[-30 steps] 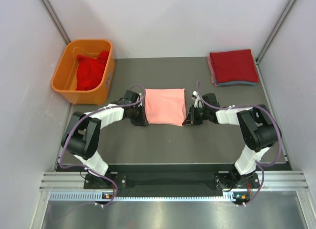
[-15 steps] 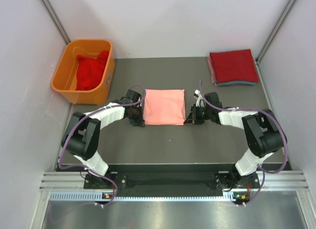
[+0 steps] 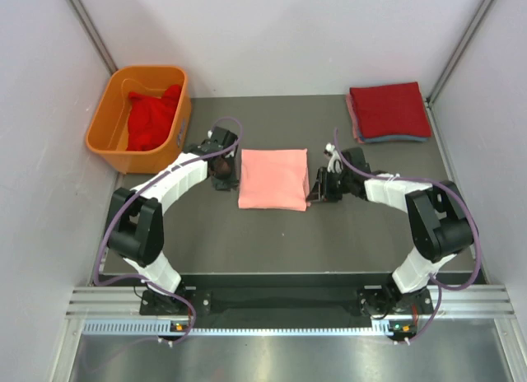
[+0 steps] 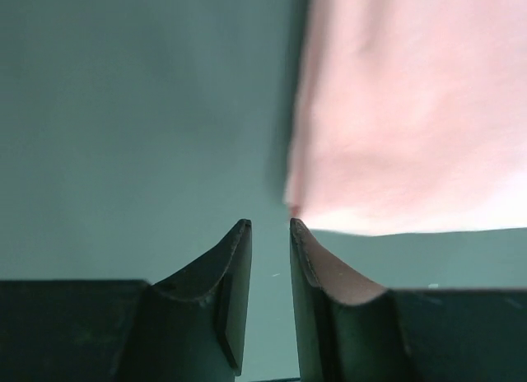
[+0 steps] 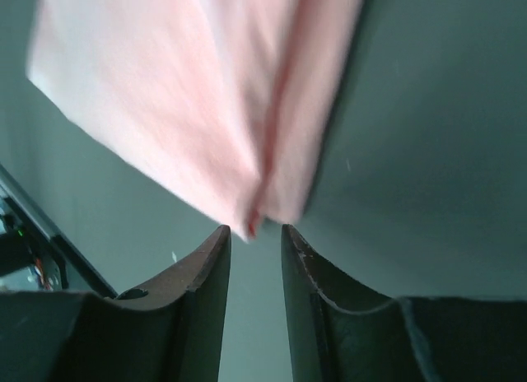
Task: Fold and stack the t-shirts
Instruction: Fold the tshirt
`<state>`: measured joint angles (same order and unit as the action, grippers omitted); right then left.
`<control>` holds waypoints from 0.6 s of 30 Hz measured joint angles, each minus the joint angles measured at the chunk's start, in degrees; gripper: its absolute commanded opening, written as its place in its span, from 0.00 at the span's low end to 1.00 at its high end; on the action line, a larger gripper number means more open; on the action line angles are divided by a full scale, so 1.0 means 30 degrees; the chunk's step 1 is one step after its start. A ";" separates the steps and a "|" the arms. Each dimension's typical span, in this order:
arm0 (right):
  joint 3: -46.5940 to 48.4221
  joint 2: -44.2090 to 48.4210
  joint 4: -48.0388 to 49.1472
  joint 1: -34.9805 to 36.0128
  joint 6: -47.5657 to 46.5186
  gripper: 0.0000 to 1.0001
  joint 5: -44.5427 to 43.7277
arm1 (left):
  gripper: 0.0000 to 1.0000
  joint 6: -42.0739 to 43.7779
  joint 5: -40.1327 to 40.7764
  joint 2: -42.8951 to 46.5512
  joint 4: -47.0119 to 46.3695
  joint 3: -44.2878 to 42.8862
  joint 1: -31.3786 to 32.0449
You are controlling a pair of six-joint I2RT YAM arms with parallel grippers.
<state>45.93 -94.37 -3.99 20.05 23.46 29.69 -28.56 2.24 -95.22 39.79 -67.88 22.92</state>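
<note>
A salmon-pink t-shirt [image 3: 274, 179], folded into a rectangle, lies flat in the middle of the dark table. My left gripper [image 3: 226, 174] sits just off its left edge, jaws slightly apart and empty; in the left wrist view [image 4: 270, 225] the shirt's corner [image 4: 395, 110] lies just past the tips. My right gripper [image 3: 317, 191] sits at the shirt's near right corner, jaws slightly apart and empty; the folded corner [image 5: 206, 94] shows just beyond its tips [image 5: 255, 229]. A stack of folded t-shirts [image 3: 389, 111], red on top, lies at the back right.
An orange plastic tub [image 3: 114, 125] with a crumpled red t-shirt [image 3: 152, 118] inside stands at the back left. Grey walls close in both sides and the back. The table's front edge [image 3: 280, 275] runs above the arm bases.
Both grippers have let go of the pink shirt's sides and drawn slightly away. The shirt has settled flat as a rectangle. The left arm has swung toward the back.
</note>
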 measured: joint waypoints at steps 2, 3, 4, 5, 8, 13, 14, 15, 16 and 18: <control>0.1005 -0.0255 -0.0131 -0.0087 0.0007 0.32 -0.0036 | 0.31 0.0007 -0.0138 0.0000 -0.0197 -0.1020 0.0233; 0.1800 -0.0619 -0.0058 -0.0131 0.0036 0.32 -0.0029 | 0.31 0.0007 -0.0561 0.0000 -0.0481 -0.1413 0.0437; 0.2433 -0.0969 0.0029 -0.0168 0.0036 0.32 -0.0044 | 0.31 0.0000 -0.0852 -0.0022 -0.0721 -0.1574 0.0619; 0.3016 -0.1326 0.0044 -0.0233 0.0051 0.32 -0.0051 | 0.31 0.0000 -0.1290 -0.0109 -0.1086 -0.1705 0.0867; 0.4430 -0.2339 -0.0044 -0.0408 0.0066 0.32 -0.0197 | 0.31 -0.0007 -0.2477 -0.0911 -0.2412 -0.1792 0.1566; 0.6397 -0.4299 -0.0058 -0.0576 0.0044 0.22 -0.0597 | 0.31 -0.0022 -0.3162 -0.3395 -0.3818 -0.1778 0.1960; 0.6717 -0.4707 -0.0080 -0.0583 0.0051 0.21 -0.0648 | 0.31 -0.0022 -0.3075 -0.3847 -0.3963 -0.1727 0.1953; 0.7125 -0.5209 -0.0073 -0.0605 0.0051 0.18 -0.0707 | 0.31 -0.0022 -0.2929 -0.4204 -0.4109 -0.1676 0.1945; 0.7388 -0.5617 -0.0080 -0.0619 0.0036 0.16 -0.0729 | 0.31 -0.0029 -0.2841 -0.4401 -0.4299 -0.1668 0.1938; 0.7919 -0.6521 -0.0087 -0.0670 0.0044 0.00 -0.0736 | 0.31 -0.0022 -0.2608 -0.4466 -0.4575 -0.1661 0.1894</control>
<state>69.69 -113.93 -4.25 18.04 23.59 27.49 -28.62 -5.58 -108.62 26.06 -72.86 28.60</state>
